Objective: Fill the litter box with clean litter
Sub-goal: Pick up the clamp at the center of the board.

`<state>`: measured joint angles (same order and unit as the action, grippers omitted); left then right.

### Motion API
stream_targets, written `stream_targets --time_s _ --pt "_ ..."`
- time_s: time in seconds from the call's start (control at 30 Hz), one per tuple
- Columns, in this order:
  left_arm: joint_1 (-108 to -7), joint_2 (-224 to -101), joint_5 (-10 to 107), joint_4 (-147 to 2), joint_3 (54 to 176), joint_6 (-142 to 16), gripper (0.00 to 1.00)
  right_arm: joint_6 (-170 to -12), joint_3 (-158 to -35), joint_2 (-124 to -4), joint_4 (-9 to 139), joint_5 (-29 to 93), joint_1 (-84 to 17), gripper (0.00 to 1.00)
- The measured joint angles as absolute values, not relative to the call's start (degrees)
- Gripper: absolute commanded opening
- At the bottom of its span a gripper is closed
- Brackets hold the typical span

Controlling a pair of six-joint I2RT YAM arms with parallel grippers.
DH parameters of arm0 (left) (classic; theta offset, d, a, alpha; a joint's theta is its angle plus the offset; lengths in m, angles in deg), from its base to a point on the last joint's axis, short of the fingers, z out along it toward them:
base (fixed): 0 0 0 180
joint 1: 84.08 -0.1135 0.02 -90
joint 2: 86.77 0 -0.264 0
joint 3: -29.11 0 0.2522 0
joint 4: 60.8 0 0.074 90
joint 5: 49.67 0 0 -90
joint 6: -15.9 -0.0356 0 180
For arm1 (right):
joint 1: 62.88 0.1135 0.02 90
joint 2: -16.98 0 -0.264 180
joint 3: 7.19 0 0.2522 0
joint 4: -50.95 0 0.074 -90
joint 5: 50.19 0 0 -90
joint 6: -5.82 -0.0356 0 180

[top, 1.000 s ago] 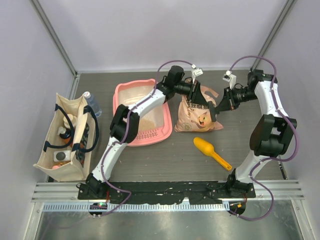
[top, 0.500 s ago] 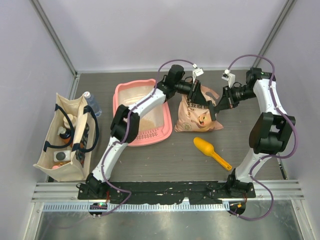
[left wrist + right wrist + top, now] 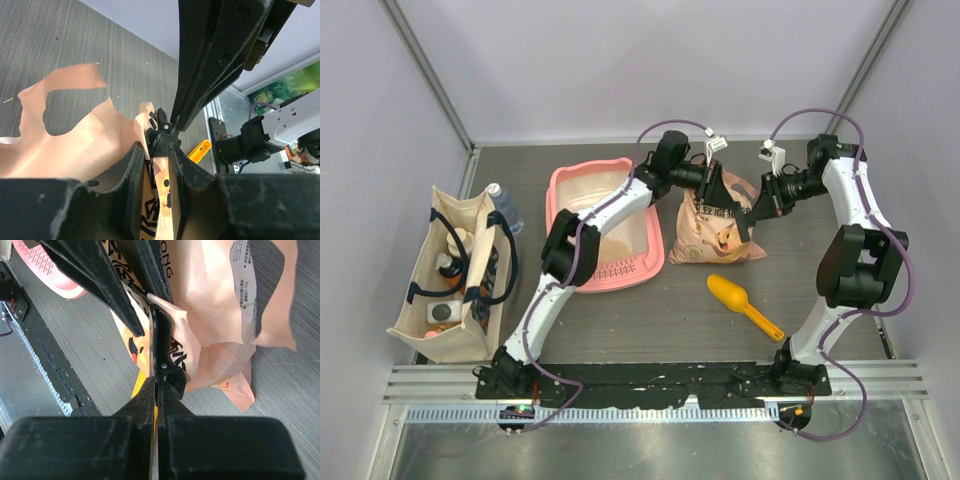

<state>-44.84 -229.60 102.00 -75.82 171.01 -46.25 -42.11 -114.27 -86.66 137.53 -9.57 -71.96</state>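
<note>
The pink litter box (image 3: 563, 186) lies at the back left, and its slotted end (image 3: 47, 271) shows in the right wrist view. Beige litter shows inside the box. A peach bag with a cat print (image 3: 712, 238) stands right of the box. My left gripper (image 3: 738, 216) (image 3: 156, 150) reaches over the box and is part open around the bag's top fold (image 3: 161, 172). My right gripper (image 3: 760, 208) (image 3: 156, 382) comes from the right and is shut on a thin black clip (image 3: 161, 352) that pinches the bag's top edge. Both grippers' tips meet at the clip (image 3: 163, 131).
A yellow-orange scoop (image 3: 744, 303) (image 3: 200, 150) lies on the table in front of the bag. A beige tote bag (image 3: 455, 270) with several items stands at the far left, a plastic bottle (image 3: 502, 205) behind it. The arm bases sit on the rail at the near edge.
The right wrist has shifted slightly toward the bag. The left gripper's jaws have narrowed onto the bag's fold. The bag, box and scoop have stayed put.
</note>
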Motion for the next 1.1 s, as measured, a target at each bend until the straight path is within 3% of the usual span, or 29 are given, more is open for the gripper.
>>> stream_targets --time_s 0.13,0.2,0.3,0.43,0.53,0.73,0.83,0.9,1.1 --pt "-44.64 -229.6 101.95 -74.44 170.88 -45.52 0.17 -42.62 -114.29 -86.68 136.76 -9.51 -71.3 0.01" --pt "-44.64 -229.6 101.78 -74.18 170.68 -45.46 0.03 -42.99 -114.29 -86.68 136.44 -9.4 -70.93 0.01" --pt "-44.79 -229.6 102.17 -73.81 170.46 -44.48 0.0 -43.38 -114.29 -86.68 136.13 -9.03 -70.8 0.02" --pt "-44.79 -229.6 102.54 -72.25 169.98 -42.95 0.0 -43.82 -114.29 -86.68 136.11 -8.74 -70.8 0.34" --pt "-44.59 -229.6 102.94 -70.38 169.61 -41.22 0.0 -45.7 -114.29 -86.68 135.23 -9.51 -71.72 0.5" --pt "-44.38 -229.64 105.06 -67.49 169.45 -38.2 0.0 -41.26 -119.27 -89.39 137.57 -15.5 -79.65 0.63" --pt "-44.33 -230.56 106.39 -66.18 170.48 -35.67 0.0 -37.39 -119.16 -91.14 138.14 -18.14 -81.71 0.62" --pt "-44.35 -231.13 106.98 -65.15 170.83 -34.03 0.0 -35.4 -117.24 -91.62 139.02 -19.34 -81.51 0.56" --pt "-44.42 -232.29 107.37 -62.07 171.01 -27.14 0.0 -33.11 -114.83 -92.28 141.09 -24.37 -80.72 0.56"
